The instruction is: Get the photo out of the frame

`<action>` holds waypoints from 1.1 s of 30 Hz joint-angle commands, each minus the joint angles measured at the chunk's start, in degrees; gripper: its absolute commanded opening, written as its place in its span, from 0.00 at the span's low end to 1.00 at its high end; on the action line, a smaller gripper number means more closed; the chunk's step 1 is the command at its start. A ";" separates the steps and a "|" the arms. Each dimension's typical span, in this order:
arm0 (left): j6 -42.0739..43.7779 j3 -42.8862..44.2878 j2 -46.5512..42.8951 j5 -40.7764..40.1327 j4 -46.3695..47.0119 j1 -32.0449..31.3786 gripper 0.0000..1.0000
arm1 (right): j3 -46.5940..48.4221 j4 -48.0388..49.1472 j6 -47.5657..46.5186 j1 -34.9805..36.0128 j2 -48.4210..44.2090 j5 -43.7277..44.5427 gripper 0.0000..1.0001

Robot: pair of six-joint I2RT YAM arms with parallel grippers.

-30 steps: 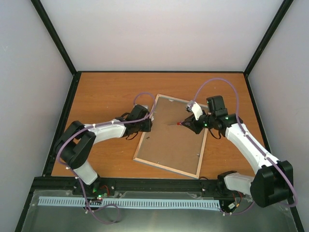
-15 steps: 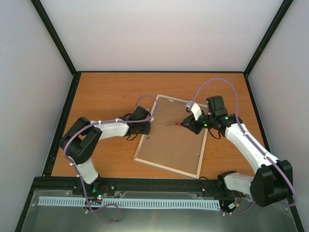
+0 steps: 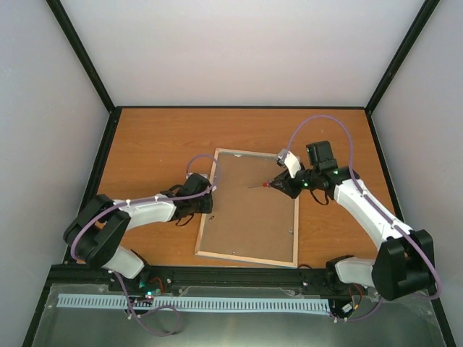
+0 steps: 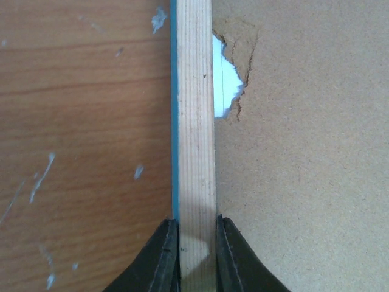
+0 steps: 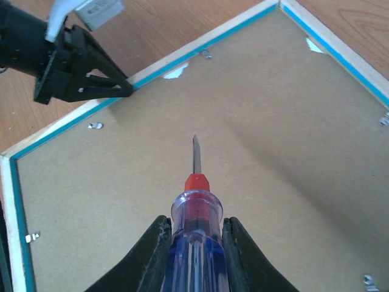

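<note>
The frame (image 3: 246,259) lies face down on the table, pale wood rim up, with a brown backing board (image 3: 249,210) filling it. The photo is hidden under that board. A pale sliver shows through a chipped notch (image 4: 223,85) at the board's edge. My left gripper (image 3: 207,197) is shut on the frame's left rim (image 4: 196,121), one finger on each side. My right gripper (image 3: 283,186) is shut on a blue-handled screwdriver (image 5: 196,225), whose blade hovers over the board (image 5: 255,152), pointing left.
Small metal tabs (image 5: 94,126) (image 5: 33,236) (image 5: 384,118) sit along the inside of the rim over the board. The wooden table (image 3: 152,137) is walled on three sides. The left gripper (image 5: 124,91) also shows in the right wrist view at the rim.
The left gripper closed on the frame's left rim and drew it toward the near left. The frame swung to lie squarer with the table. The right gripper kept its hold on the screwdriver.
</note>
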 commanded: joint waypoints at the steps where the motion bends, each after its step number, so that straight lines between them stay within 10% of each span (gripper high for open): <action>1: -2.18 -3.56 -3.26 3.82 0.16 0.15 0.01 | 7.99 0.67 -0.42 2.05 4.74 1.65 0.04; 16: -3.29 -7.48 -7.68 3.92 0.63 0.14 0.01 | 35.70 -7.44 -0.32 17.29 31.01 11.17 0.03; 33: -3.01 -6.42 -5.97 5.49 1.38 0.14 0.01 | 43.96 -10.70 -0.08 18.38 40.75 8.53 0.03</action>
